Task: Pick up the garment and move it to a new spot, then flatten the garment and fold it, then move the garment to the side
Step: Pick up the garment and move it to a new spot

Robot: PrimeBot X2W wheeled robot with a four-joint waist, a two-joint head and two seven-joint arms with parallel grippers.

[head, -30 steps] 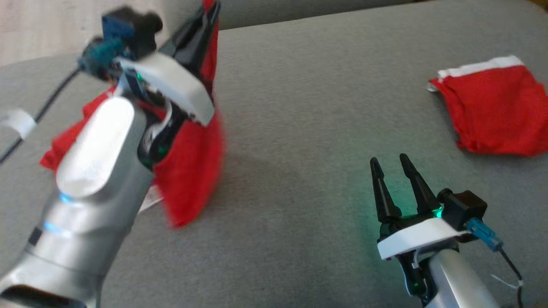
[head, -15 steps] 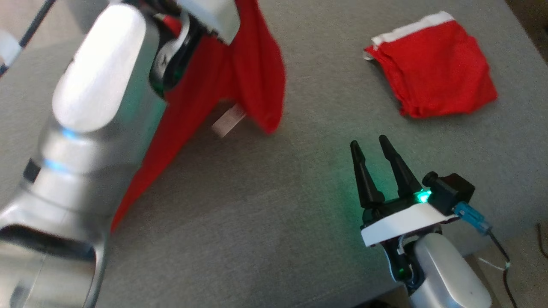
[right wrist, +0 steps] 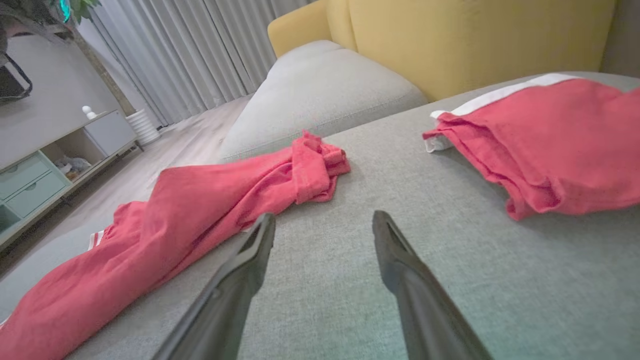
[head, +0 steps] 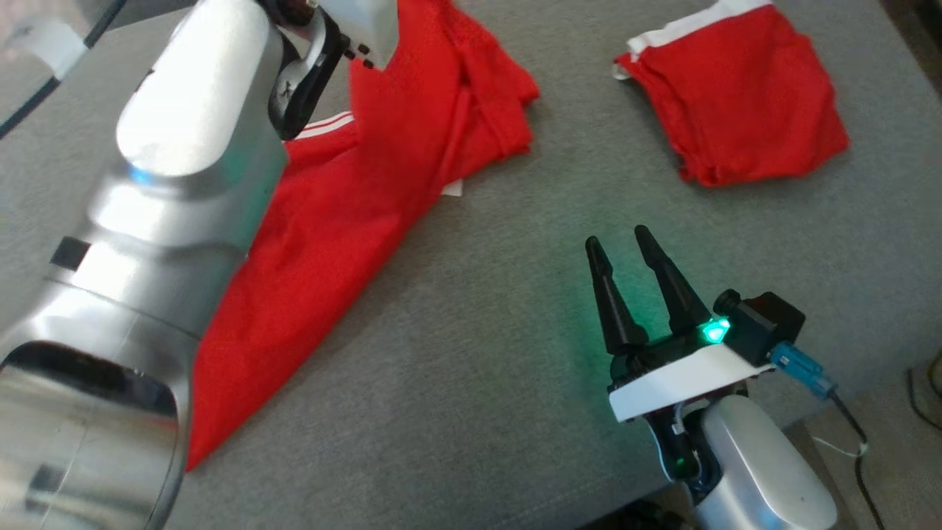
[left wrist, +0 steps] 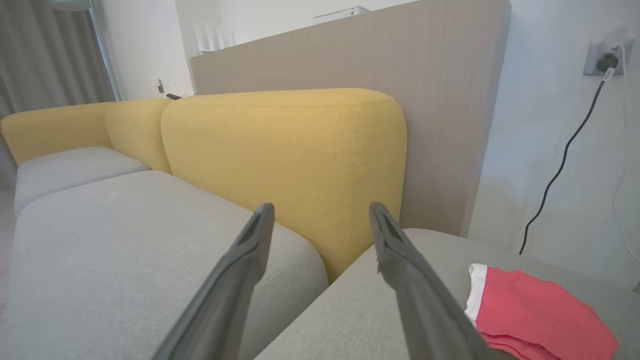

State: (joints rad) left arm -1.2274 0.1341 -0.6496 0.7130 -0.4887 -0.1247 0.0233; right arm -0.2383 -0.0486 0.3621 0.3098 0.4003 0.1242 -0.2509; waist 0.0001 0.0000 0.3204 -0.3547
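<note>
Plainly, the next move turns on how the garment (head: 353, 221) lies. It is stretched out on the grey seat (head: 478, 368) as a long, rumpled strip. In the head view its long axis runs from about 7 o'clock, where a wide end lies mostly hidden behind the left arm, up to about 1 o'clock, where the cloth bunches into a thick, folded-over lump. It is not flat: creases run its whole length.

The left gripper (left wrist: 320, 210) has its jaws spread wide with nothing between them. Its own camera looks past the fingers at the yellow backrest (left wrist: 280, 155), so it points away from the cloth. The left forearm (head: 184, 184) hangs over the strip's 9 o'clock edge, which by my reading makes that arm much the nearer one.

The right gripper (head: 617, 239) is likewise wide open and empty, hovering over bare seat. From it the garment lies at roughly 10 o'clock, well apart. The bunched end is the closest part, and in the right wrist view it sits up at about 11 o'clock.

A second folded cloth (head: 743, 103), red with a white band, rests at about 1 o'clock from the right gripper, clear of the strip.

Flattening probably calls for one gripper at each end, pulling along that 7-to-1 axis.
</note>
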